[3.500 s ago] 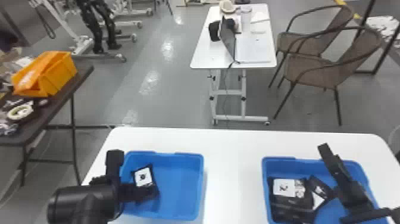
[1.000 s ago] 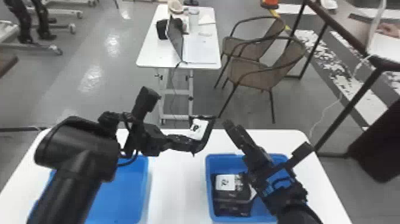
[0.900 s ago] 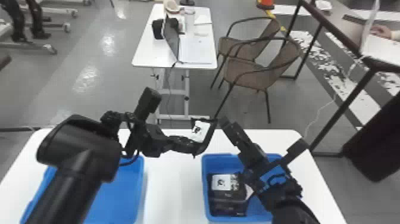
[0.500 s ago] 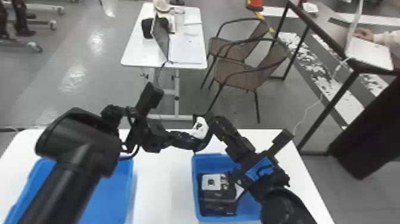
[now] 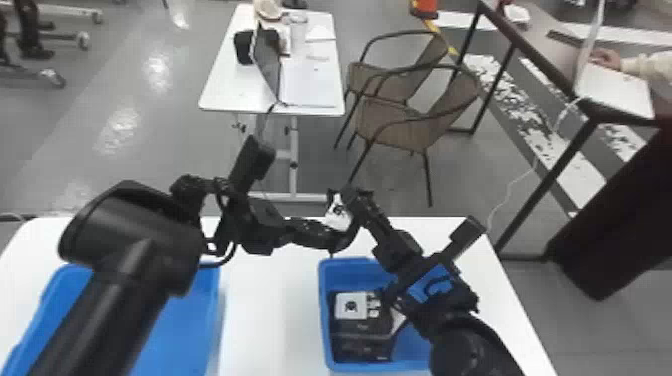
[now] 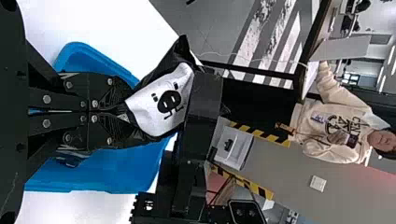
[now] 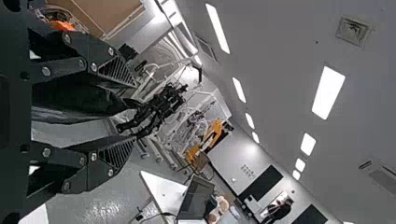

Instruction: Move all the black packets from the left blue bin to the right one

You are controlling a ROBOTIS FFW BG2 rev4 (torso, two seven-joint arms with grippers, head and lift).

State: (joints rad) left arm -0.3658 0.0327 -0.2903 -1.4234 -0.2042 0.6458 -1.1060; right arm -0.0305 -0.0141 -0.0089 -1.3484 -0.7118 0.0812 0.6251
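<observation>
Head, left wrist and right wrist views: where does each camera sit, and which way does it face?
Head: on the robot's head, looking forward and down at the left bin and right bin; left arm and right arm show.
Left wrist: on that wrist, facing rightward past the left gripper, shut on a black packet.
Right wrist: on that wrist, facing across the room towards the ceiling, past the right gripper, open.
Head and left wrist share the packet.

Blue left bin [image 5: 185, 325] and blue right bin [image 5: 326, 320] on the white table [image 5: 270, 320];
above the table, a black packet [image 6: 161, 107], black print on white; beyond the table, brown chairs [image 5: 390, 125]
</observation>
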